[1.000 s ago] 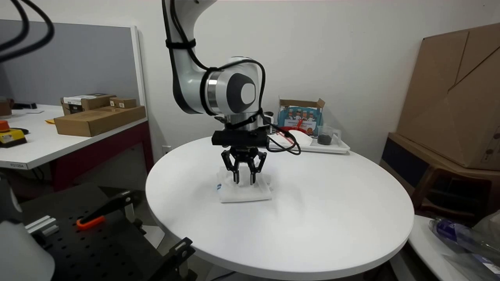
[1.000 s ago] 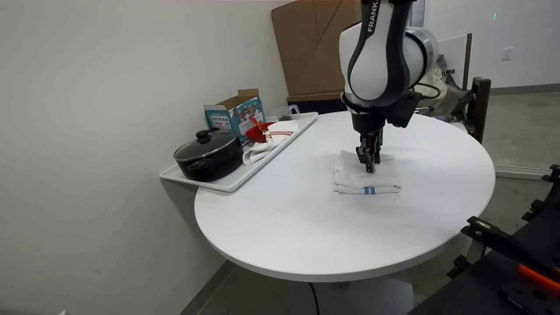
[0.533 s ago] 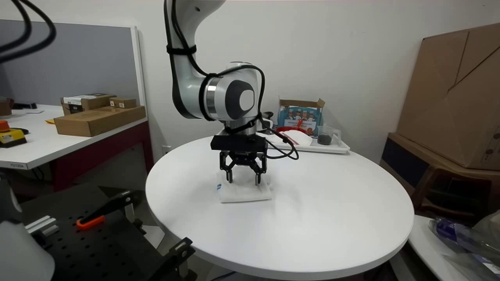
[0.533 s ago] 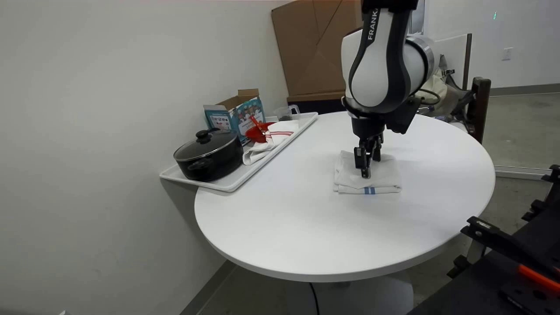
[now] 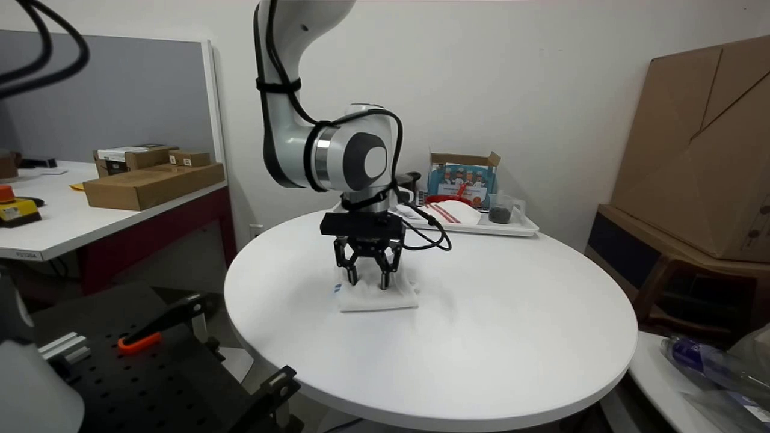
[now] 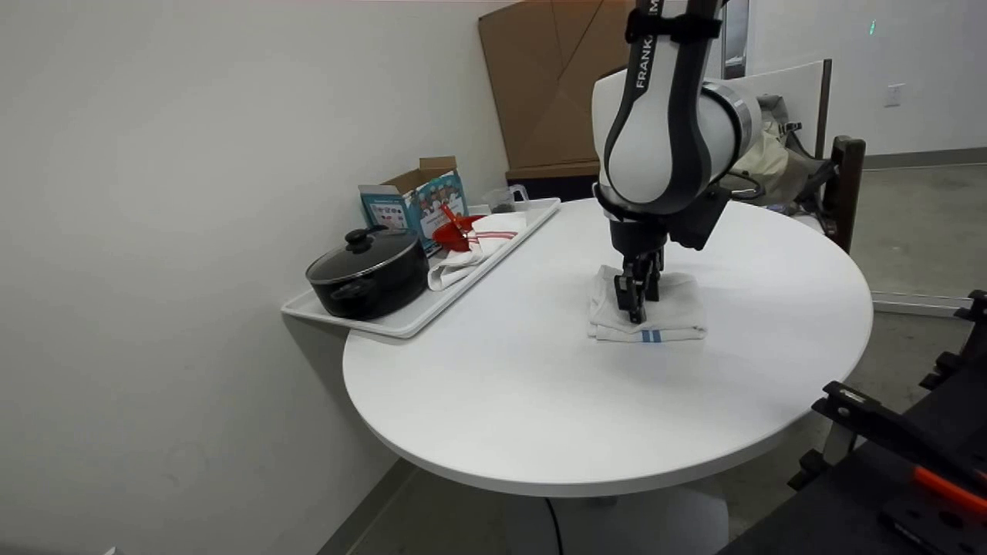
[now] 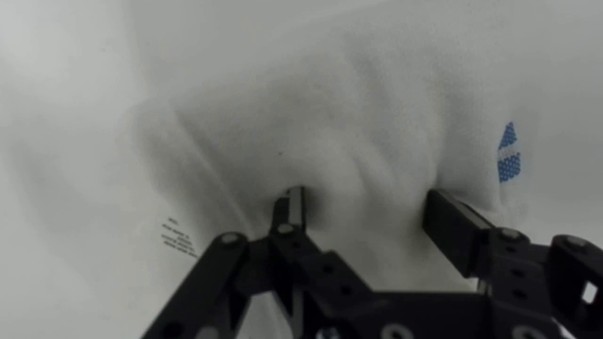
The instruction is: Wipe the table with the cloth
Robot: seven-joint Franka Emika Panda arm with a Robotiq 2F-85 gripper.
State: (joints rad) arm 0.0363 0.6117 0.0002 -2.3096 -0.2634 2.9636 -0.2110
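So, a folded white dishcloth with blue stripes at one edge is laid out on the round white bench, and the end effector is pointed down at it, with its fingers pressed right into the fabric. As for grip, those fingers are spread apart, with rumpled cloth seen between them but not pinched. Over by the wall, a black lidded pot and a red-striped towel are parked on a white tray.
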